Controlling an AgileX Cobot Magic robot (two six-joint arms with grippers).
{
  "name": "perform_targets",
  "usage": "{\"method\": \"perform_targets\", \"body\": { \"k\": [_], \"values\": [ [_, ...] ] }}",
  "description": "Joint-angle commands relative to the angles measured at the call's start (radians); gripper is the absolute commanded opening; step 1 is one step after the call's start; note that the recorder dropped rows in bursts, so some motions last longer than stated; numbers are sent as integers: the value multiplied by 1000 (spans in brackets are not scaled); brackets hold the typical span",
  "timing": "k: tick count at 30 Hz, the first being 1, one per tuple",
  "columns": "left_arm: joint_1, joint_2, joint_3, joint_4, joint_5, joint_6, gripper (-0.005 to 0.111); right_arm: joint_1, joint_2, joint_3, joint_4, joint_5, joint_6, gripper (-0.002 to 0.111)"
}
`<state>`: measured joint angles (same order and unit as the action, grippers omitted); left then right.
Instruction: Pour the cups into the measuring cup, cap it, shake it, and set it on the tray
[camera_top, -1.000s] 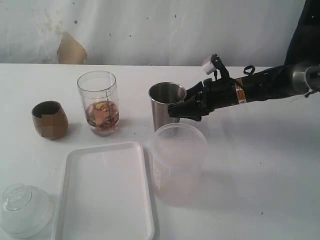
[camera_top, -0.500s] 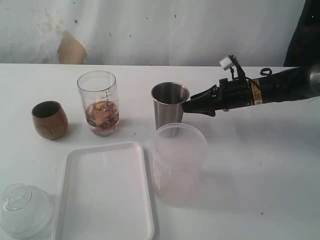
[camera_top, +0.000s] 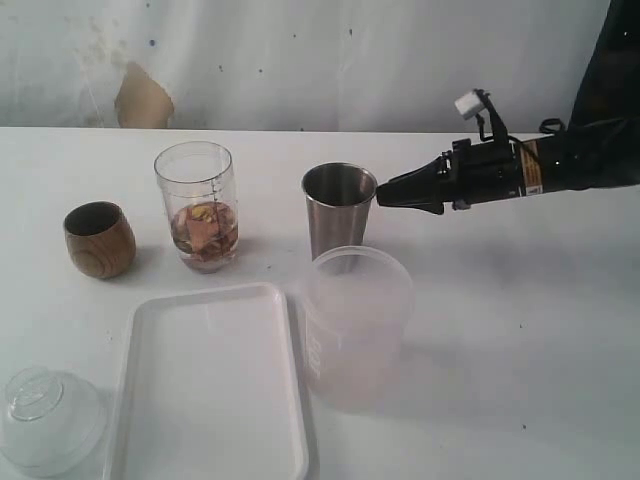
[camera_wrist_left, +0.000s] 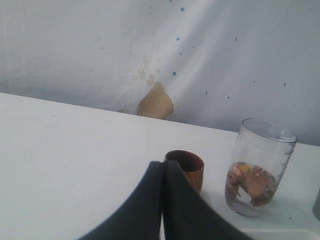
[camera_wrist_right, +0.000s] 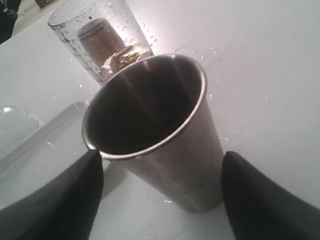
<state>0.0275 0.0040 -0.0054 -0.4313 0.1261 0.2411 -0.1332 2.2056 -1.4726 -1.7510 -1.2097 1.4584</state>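
Since one second earlier, the right gripper (camera_top: 385, 194) had drawn back to the right, away from the steel tumbler (camera_top: 338, 210). It had been just at the rim before and was now a little apart from it. Nothing else on the table had shifted.

Nearest to the camera lay a clear dome lid (camera_top: 45, 420) at the left corner, and beside it the white tray (camera_top: 210, 385), with nothing on it. Just right of the tray stood the frosted tub (camera_top: 355, 330). Behind the tub the tumbler stood upright. In the right wrist view the two fingers (camera_wrist_right: 55, 205) were spread wide on both sides of it and held nothing. Whether the tumbler still contained something, I could not tell. Further left stood the measuring cup (camera_top: 197, 205), uncapped, with brownish pieces in liquid at its bottom. The wooden cup (camera_top: 99, 240) stood upright to its left. The left gripper (camera_wrist_left: 162, 200) was pressed closed on nothing and pointed toward the wooden cup.

I judge the pouring was near its end and the capping came next. Drops of water lay around the tumbler, so a wet wall could slip in the fingers. A reach toward the lid could knock the tub or the tumbler, because they stood in the way.
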Motion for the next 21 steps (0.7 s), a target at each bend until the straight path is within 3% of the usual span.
{"method": "perform_targets", "body": {
  "k": [1, 4, 6, 11, 16, 18, 21],
  "values": [
    [-1, -4, 5, -9, -13, -4, 0, -30, -50, 45, 7, 34, 7, 40],
    [-1, -4, 5, -9, -13, -4, 0, -46, -85, 74, 7, 46, -14, 12],
    [-1, -4, 5, -9, -13, -4, 0, -48, -124, 94, 7, 114, -38, 0],
    [-1, -4, 5, -9, -13, -4, 0, -26, -260, 197, 7, 608, -40, 0],
    [-1, -4, 5, -9, -11, -4, 0, 48, -390, 341, 7, 1301, -27, 0],
    [-1, -4, 5, -9, -11, -4, 0, 64, -407, 367, 26, 1436, -148, 0],
    [-1, -4, 5, -9, -11, -4, 0, 84, -411, 347, 450, 1591, -585, 0]
  ]
}}
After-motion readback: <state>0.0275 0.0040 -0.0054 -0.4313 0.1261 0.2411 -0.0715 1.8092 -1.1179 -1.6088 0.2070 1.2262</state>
